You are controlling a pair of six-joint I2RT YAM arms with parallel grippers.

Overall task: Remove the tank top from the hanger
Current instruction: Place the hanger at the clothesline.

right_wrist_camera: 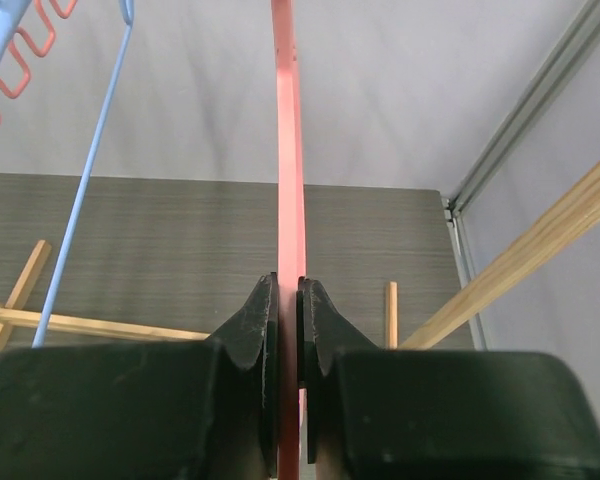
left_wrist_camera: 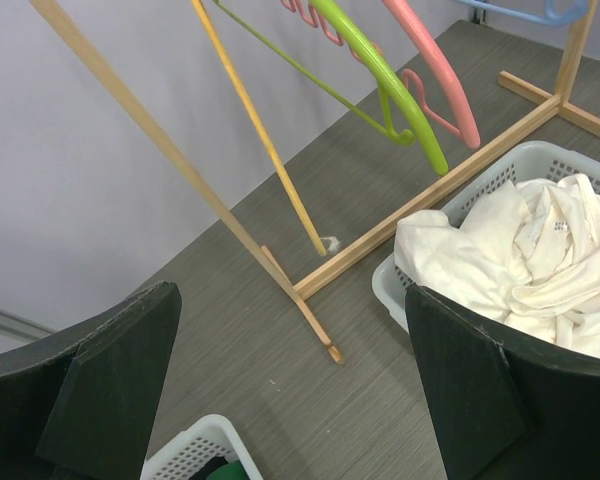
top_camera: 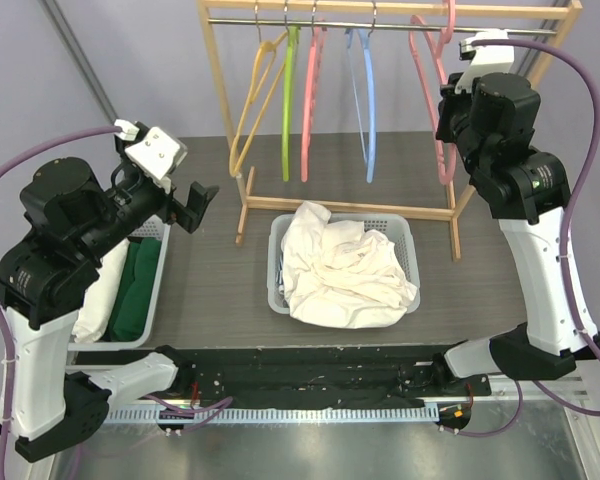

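Overhead, a dark grey table [top_camera: 210, 290] carries a wooden rack [top_camera: 350, 205] along its far side; the rack's top rail runs just below the upper edge of the view. The left arm's bulk hides much of a side bin [top_camera: 163, 265] of folded green cloth [top_camera: 138, 290] at the table's left edge. A white basket [top_camera: 412, 250] sits mid-table, just in front of the rack's base rail. In it lies the white tank top [top_camera: 340, 265], crumpled and clear of every hanger, so its cut cannot be made out. Bare yellow [top_camera: 252, 100], green [top_camera: 289, 100] and blue [top_camera: 368, 110] hangers dangle from the rail. Bare tabletop lies between bin and basket. The left gripper [top_camera: 198, 205] hangs above that strip, jaws wide apart, holding nothing. The right gripper [right_wrist_camera: 289, 300] is raised beside the rack's right post, jaws pinched tight on a thin pink hanger [right_wrist_camera: 286, 150]; its lower end shows below the fingers.
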